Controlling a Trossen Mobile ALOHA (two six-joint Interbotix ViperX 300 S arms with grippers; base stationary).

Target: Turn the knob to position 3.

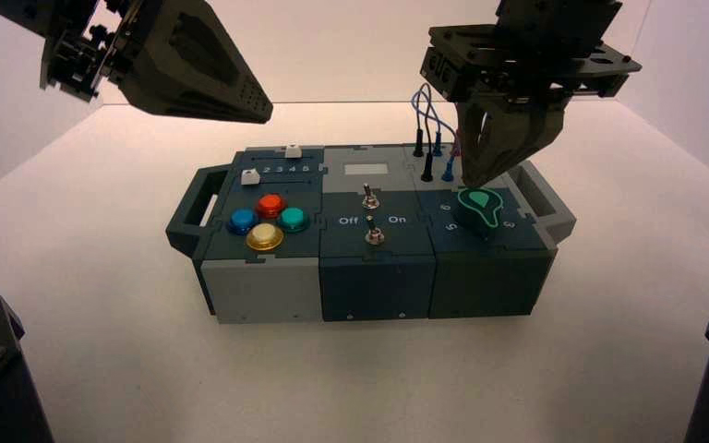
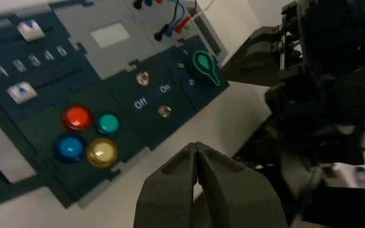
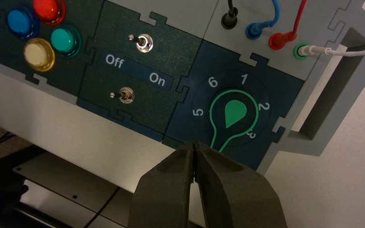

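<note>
The knob (image 3: 232,114) is a dark green teardrop with a bright green outline, on the dark teal panel at the box's right end (image 1: 480,207). Its pointed end (image 3: 217,142) lies between the numerals 5 (image 3: 198,113) and 3 (image 3: 251,135), over the spot where a 4 would be. My right gripper (image 3: 195,145) is shut with nothing in it, and its tips (image 1: 474,177) hang close by the knob; contact cannot be made out. My left gripper (image 1: 260,109) is raised above the box's back left, also shut and empty (image 2: 196,145).
Red (image 1: 270,204), blue (image 1: 242,221), teal (image 1: 294,218) and yellow (image 1: 264,237) push-buttons sit on the box's left part. Two metal toggle switches (image 3: 144,42) (image 3: 126,95) flank the Off/On label. Plugged wires (image 1: 429,129) rise behind the knob. A handle (image 1: 546,198) sticks out on the right.
</note>
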